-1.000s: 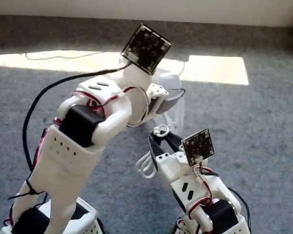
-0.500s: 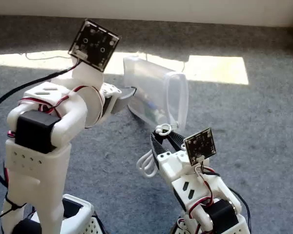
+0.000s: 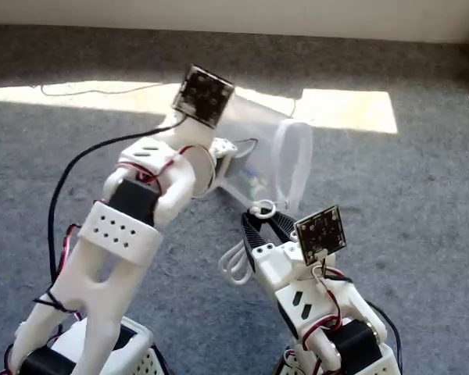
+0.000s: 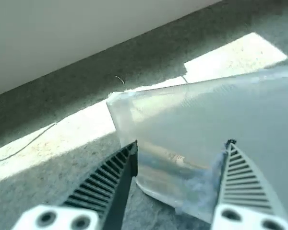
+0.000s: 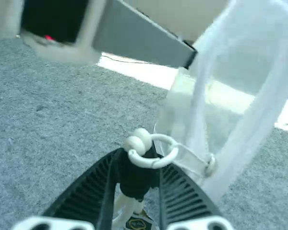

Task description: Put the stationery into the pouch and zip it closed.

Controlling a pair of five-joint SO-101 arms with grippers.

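Note:
A translucent pouch (image 3: 270, 148) stands tilted on the grey carpet, its open mouth (image 3: 293, 160) turned toward the nearer arm. Small stationery items (image 3: 250, 181) lie inside at its low end. My left gripper (image 3: 236, 155) is open at the pouch's closed end; in the left wrist view the pouch (image 4: 201, 124) sits between the spread fingers of that gripper (image 4: 181, 143). My right gripper (image 3: 263, 221) is shut on the white ring of the zipper pull (image 3: 260, 208). In the right wrist view the ring (image 5: 149, 151) rests at the tips of the right gripper (image 5: 139, 160), with the pouch's rim (image 5: 221, 120) just beyond.
White cable loops (image 3: 234, 266) lie on the carpet beside the right arm. A bright sunlit strip (image 3: 344, 109) crosses the carpet behind the pouch, and a pale wall (image 3: 297, 16) bounds the far side. Bare carpet (image 3: 406, 203) spreads to the right.
The left arm swung out to the left, uncovering the pouch, then came back toward the right and forward. The pouch tilted with it. The right arm kept still on the zipper pull.

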